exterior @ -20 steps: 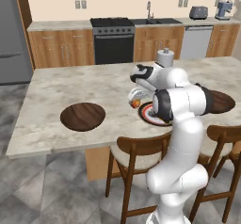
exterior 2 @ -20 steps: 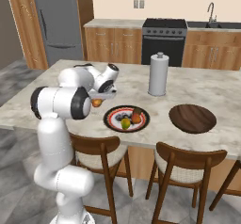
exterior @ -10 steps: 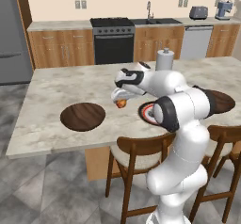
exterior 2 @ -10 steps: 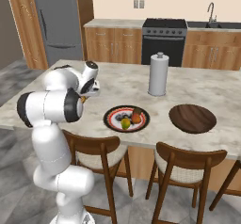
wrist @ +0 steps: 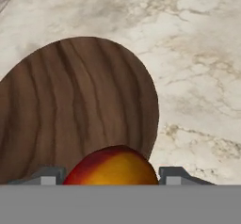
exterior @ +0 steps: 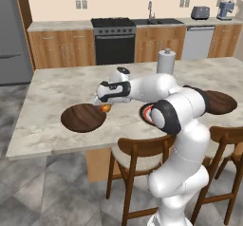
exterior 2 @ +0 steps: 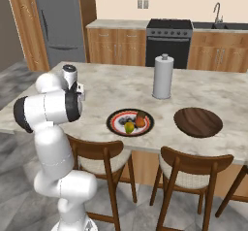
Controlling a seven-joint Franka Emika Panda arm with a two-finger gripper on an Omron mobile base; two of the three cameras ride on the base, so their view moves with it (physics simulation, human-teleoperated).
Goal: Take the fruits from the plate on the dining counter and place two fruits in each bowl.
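My gripper (exterior: pixel 105 107) is shut on the orange fruit (exterior: pixel 106 109) and holds it just above the right edge of the left wooden bowl (exterior: pixel 83 117). In the hand view the fruit (wrist: pixel 110 165) sits between the two fingertips (wrist: pixel 44 176), with the empty bowl (wrist: pixel 70 110) right behind it. The red-rimmed plate (exterior 2: pixel 110 123) on the dining counter (exterior: pixel 57 85) carries the yellow-green fruit (exterior 2: pixel 129 127), the red fruit (exterior 2: pixel 140 122) and the brown fruit (exterior 2: pixel 141 114). The second bowl (exterior 2: pixel 197 122) lies empty to the plate's right.
A tall paper-towel roll (exterior 2: pixel 163 76) stands on the counter behind the plate. Wooden chairs (exterior 2: pixel 189 169) line the near edge of the counter. A stove (exterior: pixel 114 40) and cabinets run along the back wall.
The arm has swung left from the plate, carrying the orange fruit across the counter to the edge of the left bowl. Three fruits stay on the plate.
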